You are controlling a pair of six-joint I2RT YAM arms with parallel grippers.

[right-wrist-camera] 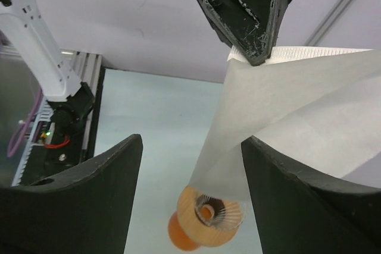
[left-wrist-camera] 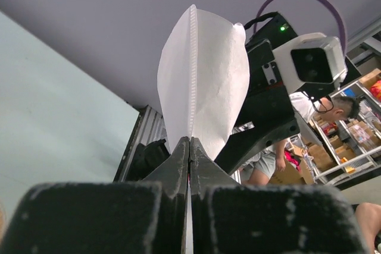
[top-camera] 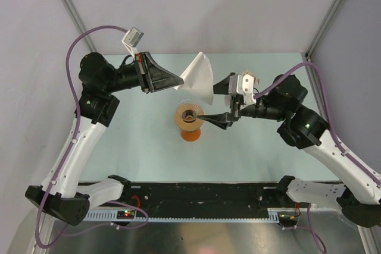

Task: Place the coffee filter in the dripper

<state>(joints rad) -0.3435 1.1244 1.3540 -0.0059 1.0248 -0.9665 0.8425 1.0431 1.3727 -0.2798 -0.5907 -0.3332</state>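
Coffee filter (top-camera: pixel 197 78), a thin white paper cone with a crimped seam, hung in the air over the far half of the pale green counter (top-camera: pixel 131 141), about midway along its far edge. The black left gripper (top-camera: pixel 178 79) was clamped on the filter's narrow end, fingers pressed together with the paper between them. In the left wrist view the filter (left-wrist-camera: pixel 202 81) fanned upward from the closed fingertips of that gripper (left-wrist-camera: pixel 189 144), partly puffed open.

The small round tan-brown dripper (top-camera: pixel 189 114) with its dark centre hole sat on top of an orange vessel (top-camera: pixel 190 134) near the middle of the counter, roughly level between the left and right edges. The filter lay just beyond it toward the far edge and slightly toward the right.

The black right gripper (top-camera: pixel 217 100) stood just to the right of the dripper with its fingers spread apart, holding nothing. In the right wrist view the filter (right-wrist-camera: pixel 297 105) dropped between those spread fingers (right-wrist-camera: pixel 190 144) toward the dripper (right-wrist-camera: pixel 209 212) and the orange vessel (right-wrist-camera: pixel 181 236) below. Whether the paper's lower edge touched the dripper's rim could not be told.
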